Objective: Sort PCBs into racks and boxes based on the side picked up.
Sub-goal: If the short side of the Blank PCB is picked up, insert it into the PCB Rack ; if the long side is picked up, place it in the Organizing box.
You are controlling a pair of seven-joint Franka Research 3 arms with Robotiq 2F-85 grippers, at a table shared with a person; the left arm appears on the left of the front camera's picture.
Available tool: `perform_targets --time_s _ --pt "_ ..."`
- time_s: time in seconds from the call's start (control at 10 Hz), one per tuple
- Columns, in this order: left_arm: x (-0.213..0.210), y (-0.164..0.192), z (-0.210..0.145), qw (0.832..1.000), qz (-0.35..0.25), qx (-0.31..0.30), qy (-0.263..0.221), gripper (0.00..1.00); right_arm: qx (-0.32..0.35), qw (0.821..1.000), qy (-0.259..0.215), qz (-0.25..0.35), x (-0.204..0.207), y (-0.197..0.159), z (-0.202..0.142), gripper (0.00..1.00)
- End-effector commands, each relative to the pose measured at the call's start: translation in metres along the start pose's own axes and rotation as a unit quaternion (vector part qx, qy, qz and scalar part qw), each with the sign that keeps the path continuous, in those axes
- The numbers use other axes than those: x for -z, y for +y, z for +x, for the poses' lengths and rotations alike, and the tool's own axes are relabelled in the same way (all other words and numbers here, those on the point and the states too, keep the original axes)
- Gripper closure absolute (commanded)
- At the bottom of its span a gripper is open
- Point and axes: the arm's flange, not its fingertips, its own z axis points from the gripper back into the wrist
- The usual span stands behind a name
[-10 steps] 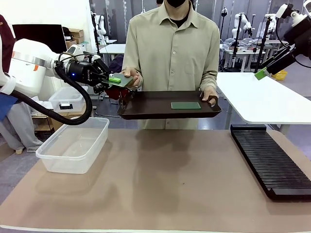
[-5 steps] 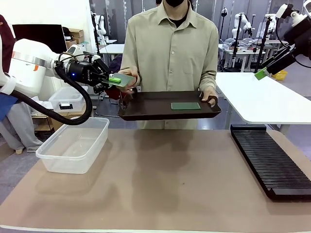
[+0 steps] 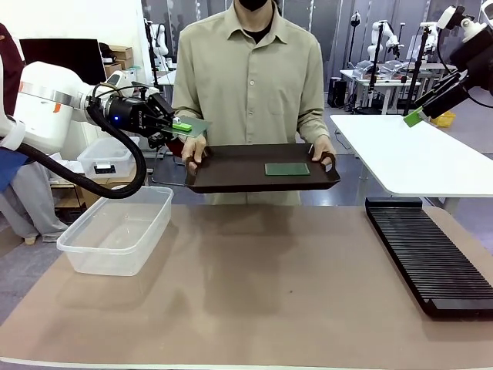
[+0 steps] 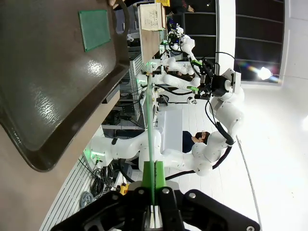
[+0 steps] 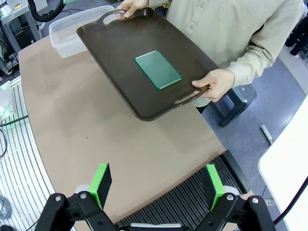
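The left claw (image 3: 182,124) pinches one green board (image 3: 197,126) flat in the air, just beside the brown tray (image 3: 231,166) that a person holds. The other green board (image 3: 287,169) lies on the tray. The right claw (image 5: 157,184) is spread wide, high up. The black rack (image 3: 431,254) and clear tub (image 3: 115,231) sit on the worktop.

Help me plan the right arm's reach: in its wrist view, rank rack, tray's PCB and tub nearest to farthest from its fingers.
1. Rack, just below the right fingers.
2. PCB, on the tray, centre.
3. Tub, far top-left.
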Motion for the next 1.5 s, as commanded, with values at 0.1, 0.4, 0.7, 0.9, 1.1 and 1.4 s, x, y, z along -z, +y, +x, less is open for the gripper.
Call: perform_targets --time_s 0.1,0.4,0.7,0.9,1.1,1.4 --pt "0.0 -0.001 -0.001 1.0 -0.006 0.0 0.005 1.0 -0.007 1.0 0.0 0.006 0.001 0.0 -0.003 0.0" --pt "-0.004 0.0 0.0 1.0 0.004 0.002 0.003 0.97 -0.007 1.0 0.0 0.006 0.001 0.0 -0.003 0.0" --pt "-0.019 -0.01 -0.015 0.997 0.072 0.019 0.029 0.97 -0.007 1.0 0.0 0.006 0.001 0.0 -0.003 0.0" --pt "-0.036 -0.016 -0.03 0.983 0.177 0.032 0.039 0.97 -0.007 1.0 0.0 0.006 0.001 0.0 -0.003 0.0" --pt "-0.049 -0.01 -0.042 0.963 0.268 0.019 0.037 0.97 -0.007 1.0 0.0 0.006 0.001 0.0 -0.003 0.0" --pt "-0.052 0.028 -0.057 0.921 0.39 -0.011 0.011 0.97 -0.007 1.0 0.0 0.006 0.001 0.0 -0.003 0.0"
